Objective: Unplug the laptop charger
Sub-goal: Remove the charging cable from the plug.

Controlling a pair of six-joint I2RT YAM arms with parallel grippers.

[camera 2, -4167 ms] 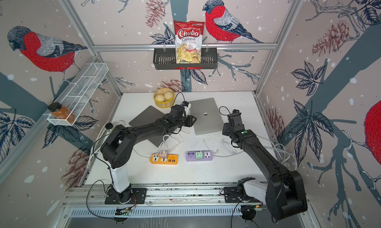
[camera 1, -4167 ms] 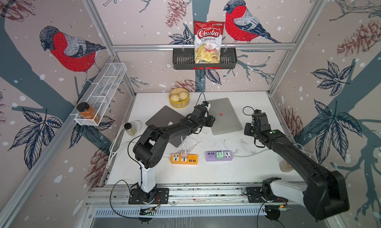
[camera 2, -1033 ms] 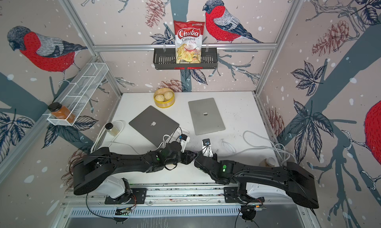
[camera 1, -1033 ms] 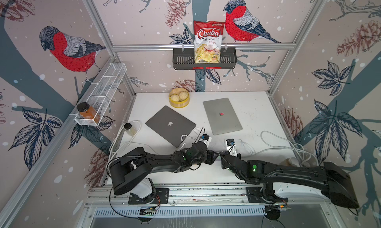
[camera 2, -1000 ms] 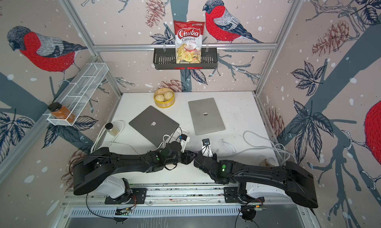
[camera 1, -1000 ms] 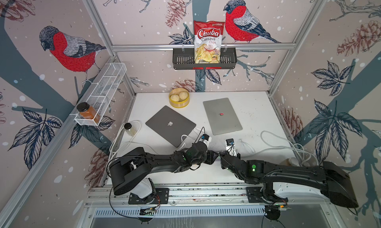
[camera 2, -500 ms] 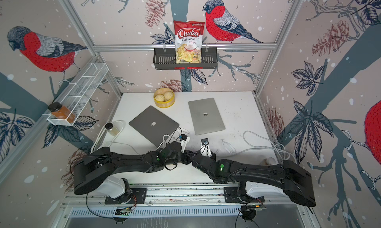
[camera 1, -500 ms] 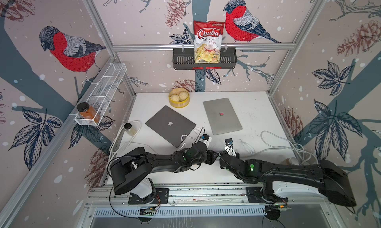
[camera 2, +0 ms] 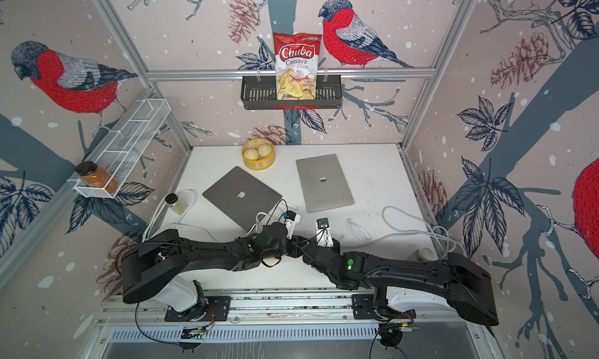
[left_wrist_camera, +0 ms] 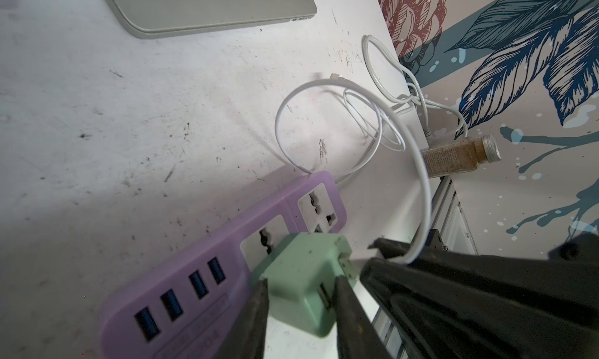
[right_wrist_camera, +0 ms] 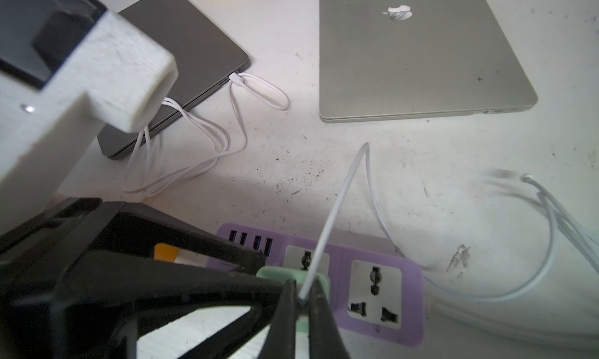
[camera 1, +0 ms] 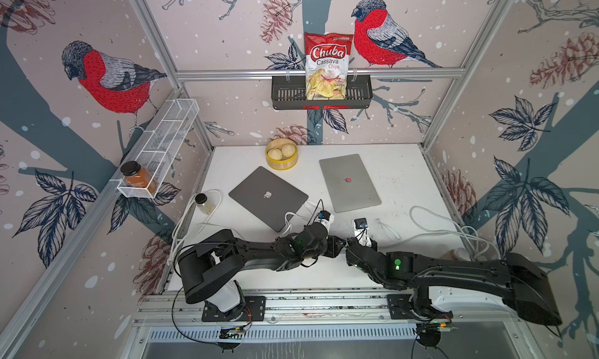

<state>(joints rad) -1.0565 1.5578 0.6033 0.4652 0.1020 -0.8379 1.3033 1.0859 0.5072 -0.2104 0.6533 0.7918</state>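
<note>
**Left gripper (left_wrist_camera: pixel 301 286) clamps the charger, right gripper (right_wrist_camera: pixel 303 295) pinches its lead**

The left gripper is closed on the mint-green, square plastic charger block (left_wrist_camera: pixel 304 260), one black finger pressed against each side of it. The block sits in a socket of the lilac plastic power strip (left_wrist_camera: pixel 207 244), beside the strip's row of blue USB ports. The strip lies flat on the scuffed white table (camera 1: pixel 405 166), near its front edge.

The right gripper has its fingers (right_wrist_camera: pixel 319 308) drawn tight on the thin white round cable (right_wrist_camera: pixel 334 218), right at the top of the charger block. The fingers hide whether the cable's end is seated in the block. From the pinch the cable rises, bends over and runs off across the table in loose loops. Its free plug (right_wrist_camera: pixel 525 178) lies on the table, apart from the closed silver aluminium laptop (camera 1: pixel 348 182).

In both top views the two black arms meet tip to tip over the strip and hide it. A second white lead (right_wrist_camera: pixel 259 88) is plugged into the edge of the closed dark-grey laptop (camera 1: pixel 268 196).
</note>
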